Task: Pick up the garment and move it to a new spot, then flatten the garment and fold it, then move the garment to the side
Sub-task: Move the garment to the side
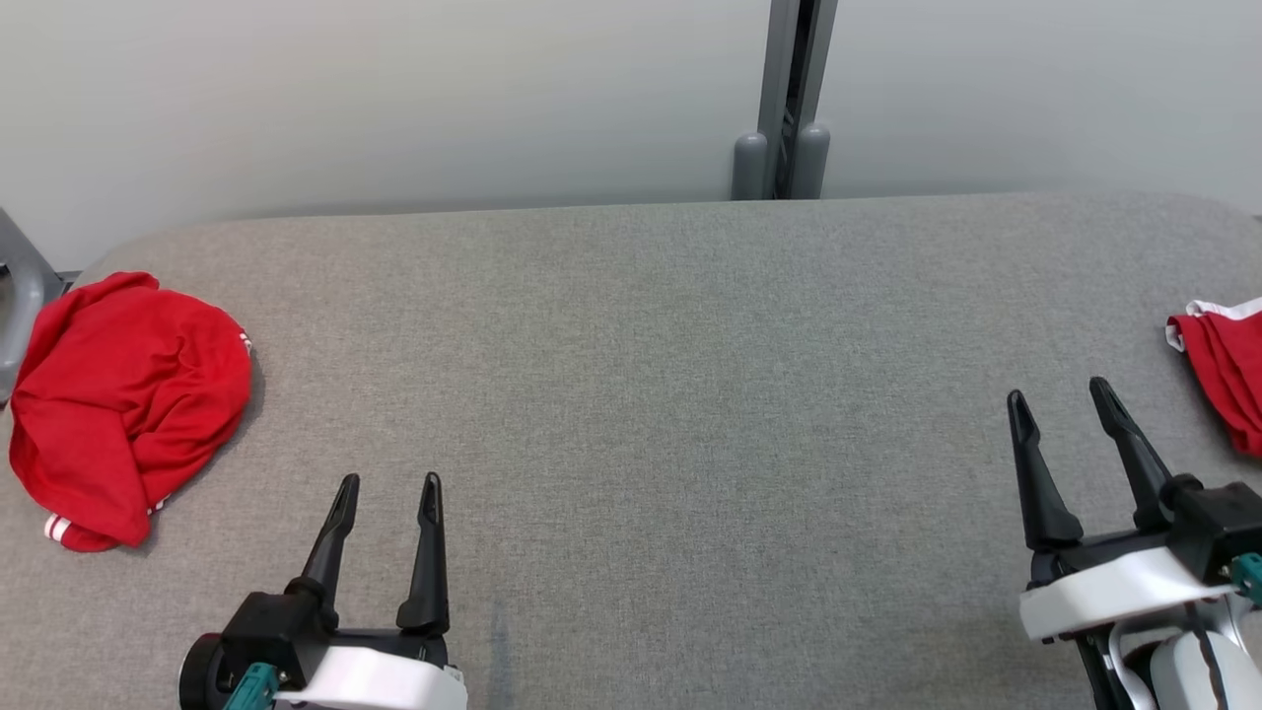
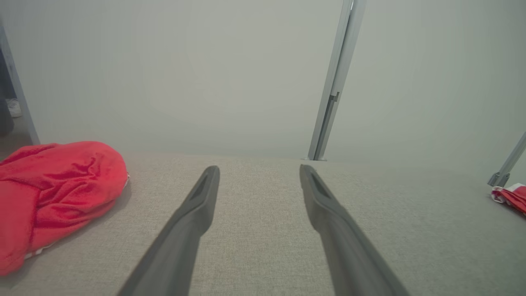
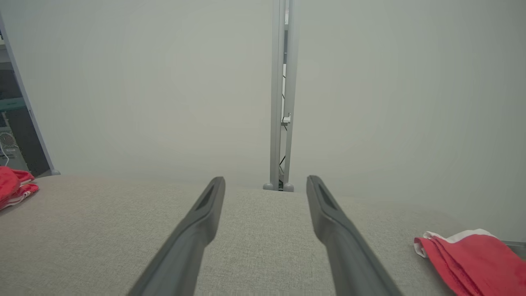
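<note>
Both grippers hover low over a grey table (image 1: 641,345), the left gripper (image 1: 389,483) and right gripper (image 1: 1059,391) spread and empty. A crumpled red garment (image 1: 123,404) lies far left. Another red piece (image 1: 1223,370), possibly folded, sits far right. The left gripper should pinch a raised fold.

The right gripper (image 3: 265,180) gapes near a red garment (image 3: 472,255).

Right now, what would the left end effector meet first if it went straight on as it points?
Nothing on the table, it seems: the left end effector points past the crumpled garment, so probably the wall beyond.
</note>
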### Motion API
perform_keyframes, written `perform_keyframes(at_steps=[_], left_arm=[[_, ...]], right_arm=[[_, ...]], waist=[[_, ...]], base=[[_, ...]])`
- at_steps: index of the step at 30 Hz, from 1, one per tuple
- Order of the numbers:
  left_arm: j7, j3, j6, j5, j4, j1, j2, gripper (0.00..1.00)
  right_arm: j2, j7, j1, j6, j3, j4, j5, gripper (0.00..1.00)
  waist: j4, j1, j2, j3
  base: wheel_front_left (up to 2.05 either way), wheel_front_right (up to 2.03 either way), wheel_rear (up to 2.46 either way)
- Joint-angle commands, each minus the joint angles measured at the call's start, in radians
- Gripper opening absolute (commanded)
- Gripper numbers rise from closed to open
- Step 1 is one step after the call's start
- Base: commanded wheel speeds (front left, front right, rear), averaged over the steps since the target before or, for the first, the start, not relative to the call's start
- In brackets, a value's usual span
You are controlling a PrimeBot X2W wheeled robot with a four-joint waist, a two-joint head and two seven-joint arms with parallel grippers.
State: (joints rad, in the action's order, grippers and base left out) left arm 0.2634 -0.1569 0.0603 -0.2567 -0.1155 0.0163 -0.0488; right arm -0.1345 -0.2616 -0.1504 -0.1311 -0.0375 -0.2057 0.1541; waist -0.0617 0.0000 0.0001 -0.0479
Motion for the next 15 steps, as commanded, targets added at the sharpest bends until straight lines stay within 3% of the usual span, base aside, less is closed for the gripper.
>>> perform_keyframes(at_steps=[1,7,15], left_arm=[[0.001,-0.003,0.004,-0.003,0.004,0.008,-0.004,1.0],[0.001,-0.01,0.004,0.008,0.011,0.02,-0.004,1.0],[0.001,-0.017,0.004,0.004,0.011,0.008,-0.004,1.0]], right_arm=[[0.005,-0.005,0.013,0.001,0.016,0.008,-0.009,1.0],[0.051,-0.005,0.058,0.001,0.035,0.005,-0.023,1.0],[0.063,-0.005,0.055,0.001,0.044,-0.002,-0.026,1.0]], waist=[[-0.002,0.0,-0.0001,0.006],[-0.003,0.0,-0.0001,0.015],[-0.003,0.0,-0.0001,0.011]], base=[[0.0,0.0,0.0],[0.0,0.0,0.0],[0.0,0.0,0.0]])
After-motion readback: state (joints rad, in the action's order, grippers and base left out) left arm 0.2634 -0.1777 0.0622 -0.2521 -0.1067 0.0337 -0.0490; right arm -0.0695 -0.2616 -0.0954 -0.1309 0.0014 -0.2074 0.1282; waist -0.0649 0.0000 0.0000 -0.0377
